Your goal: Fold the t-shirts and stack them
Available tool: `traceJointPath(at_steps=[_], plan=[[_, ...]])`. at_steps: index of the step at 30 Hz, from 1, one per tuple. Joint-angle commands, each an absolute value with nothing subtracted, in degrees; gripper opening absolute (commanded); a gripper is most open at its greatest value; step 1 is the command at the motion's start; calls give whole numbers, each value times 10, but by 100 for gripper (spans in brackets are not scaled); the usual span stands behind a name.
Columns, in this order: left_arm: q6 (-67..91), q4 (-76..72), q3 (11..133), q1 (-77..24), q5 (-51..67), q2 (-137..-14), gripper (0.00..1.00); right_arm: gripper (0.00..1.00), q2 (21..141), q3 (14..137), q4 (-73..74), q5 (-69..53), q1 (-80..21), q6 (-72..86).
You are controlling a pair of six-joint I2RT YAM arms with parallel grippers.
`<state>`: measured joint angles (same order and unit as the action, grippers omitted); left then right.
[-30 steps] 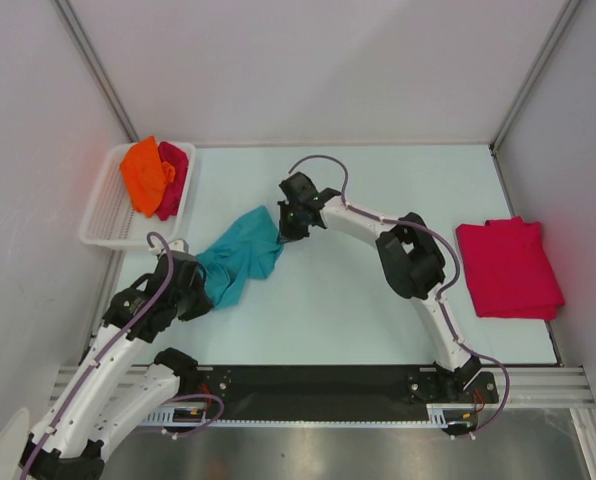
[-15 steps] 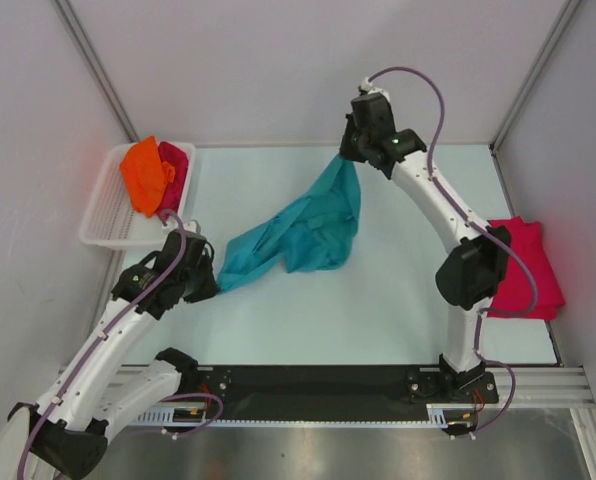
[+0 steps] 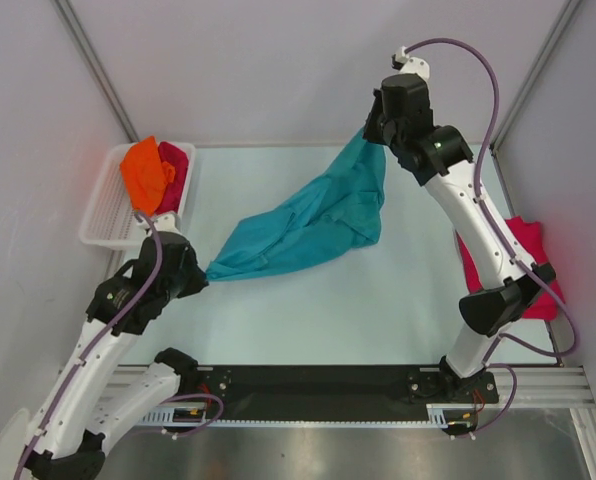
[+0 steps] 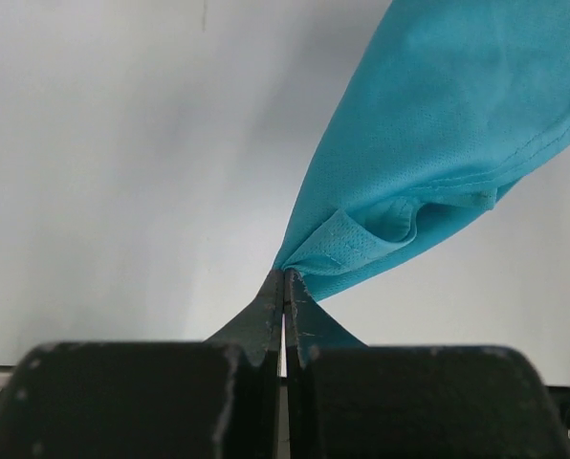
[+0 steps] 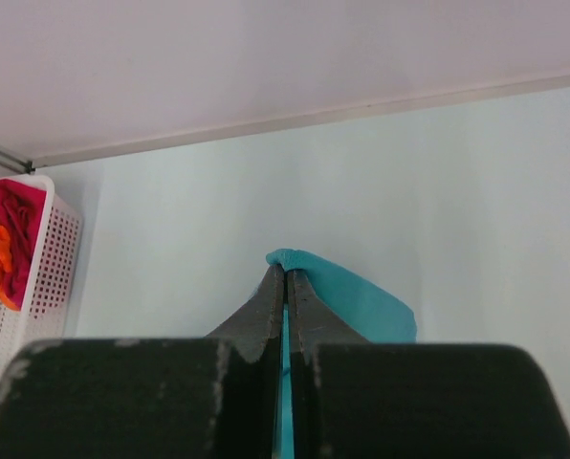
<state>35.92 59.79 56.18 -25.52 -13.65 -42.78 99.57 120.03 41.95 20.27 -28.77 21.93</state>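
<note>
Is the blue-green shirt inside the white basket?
No, the teal shirt is stretched out between the left gripper and the right gripper, well apart from the basket.

My top camera looked down over the table [image 3: 378, 300]; both wrist cameras sat close behind their fingers [image 4: 261, 320], all sharing the teal t-shirt [image 3: 308, 225].

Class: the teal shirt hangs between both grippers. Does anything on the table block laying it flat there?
Nothing visible does. The teal shirt stretches from the left gripper to the right gripper; the table near it shows bare, with the basket and the folded pink shirt well off to either side.
</note>
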Motion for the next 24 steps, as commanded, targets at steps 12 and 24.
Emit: traceJointPath(at_steps=[12, 24], plan=[[369, 604, 563, -258, -156, -433, 68, 0, 998, 1340, 463, 251, -305, 185], [359, 602, 573, -258, -163, -436, 70, 0, 1128, 1513, 498, 189, -306, 189]])
